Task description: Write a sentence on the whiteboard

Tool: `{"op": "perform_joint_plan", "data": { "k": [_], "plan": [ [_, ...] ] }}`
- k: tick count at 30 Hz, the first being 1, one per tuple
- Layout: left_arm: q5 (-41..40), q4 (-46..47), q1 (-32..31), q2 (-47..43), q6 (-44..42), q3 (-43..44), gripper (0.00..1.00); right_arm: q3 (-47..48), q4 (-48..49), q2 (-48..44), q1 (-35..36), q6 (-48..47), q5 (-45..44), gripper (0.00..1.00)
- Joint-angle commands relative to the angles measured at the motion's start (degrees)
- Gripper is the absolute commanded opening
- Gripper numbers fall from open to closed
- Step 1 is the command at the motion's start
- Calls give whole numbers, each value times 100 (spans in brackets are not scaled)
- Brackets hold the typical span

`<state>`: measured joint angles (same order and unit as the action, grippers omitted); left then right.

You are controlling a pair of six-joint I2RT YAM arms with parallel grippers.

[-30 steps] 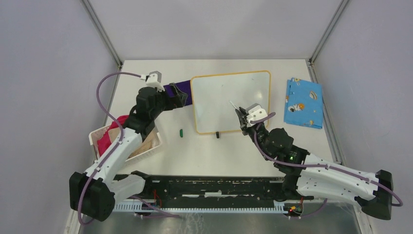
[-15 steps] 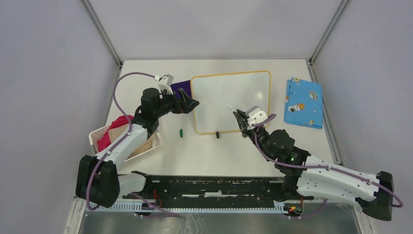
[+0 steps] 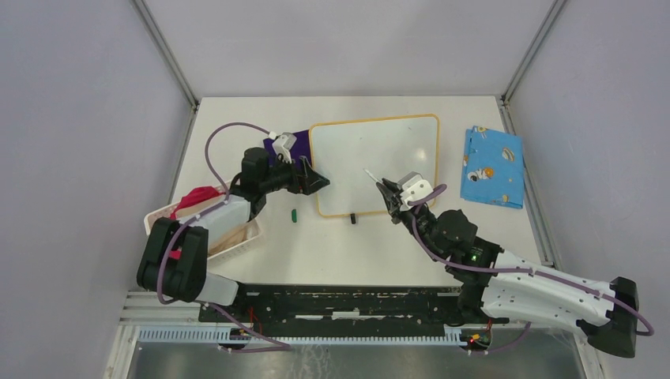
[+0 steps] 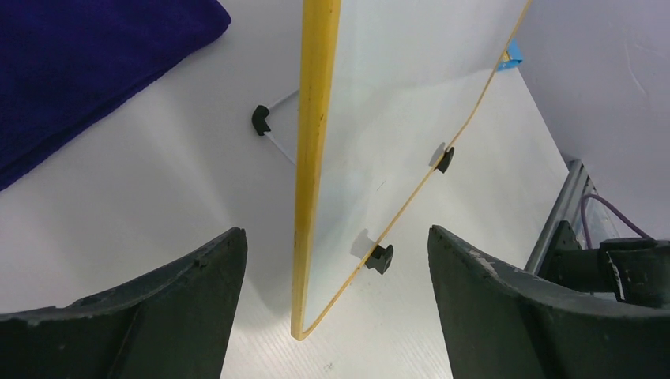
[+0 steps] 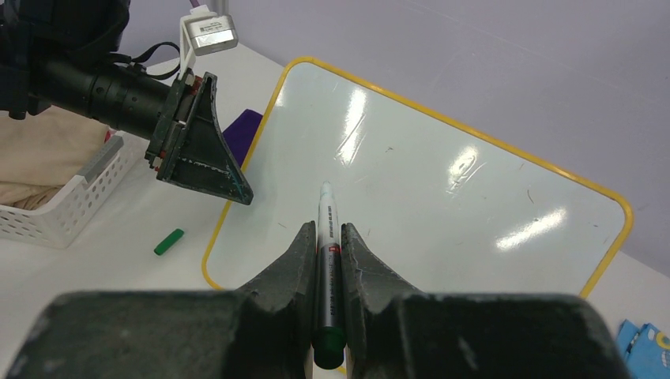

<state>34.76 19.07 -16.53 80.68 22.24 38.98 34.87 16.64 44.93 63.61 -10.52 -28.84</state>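
Note:
The whiteboard (image 3: 375, 158) stands propped up at mid-table, white with a thin orange frame. Its face is bare and the sentence is not in view. My left gripper (image 3: 318, 181) is open at the board's left edge. In the left wrist view the orange edge (image 4: 316, 158) runs between the wide jaws of that gripper (image 4: 336, 237), touching neither. My right gripper (image 3: 387, 189) hovers in front of the board's lower part, shut on a marker (image 5: 326, 229). The marker's white tip points out toward the board (image 5: 442, 181) and its green end sits back between the fingers (image 5: 296, 253).
A small green cap (image 3: 292, 214) lies on the table left of the board. A purple cloth (image 3: 283, 144) sits behind the left gripper. A white basket (image 3: 152, 223) with red and beige cloths stands at the left. A blue patterned cloth (image 3: 491, 166) lies at the right.
The left arm has swung right and down from the purple cloth to the board's left edge, which now lies between its jaws. The right gripper with the marker has drifted slightly left.

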Motion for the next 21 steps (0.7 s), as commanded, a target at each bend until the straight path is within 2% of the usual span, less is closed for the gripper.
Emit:
{"op": "perform_joint_plan", "data": {
  "k": [1, 5, 11, 21],
  "plan": [
    [737, 844, 117, 298, -232, 2, 88, 81, 221, 57, -5, 109, 101, 0],
    [1064, 1147, 160, 546, -151, -26, 86, 88, 272, 153, 1, 172, 100, 0],
    [1119, 1226, 177, 782, -295, -96, 83, -73, 791, 299, 0, 583, -31, 0],
    [1036, 1134, 177, 1022, -536, -112, 66, 407, 1261, 1273, 0, 888, -363, 0]
  ]
}}
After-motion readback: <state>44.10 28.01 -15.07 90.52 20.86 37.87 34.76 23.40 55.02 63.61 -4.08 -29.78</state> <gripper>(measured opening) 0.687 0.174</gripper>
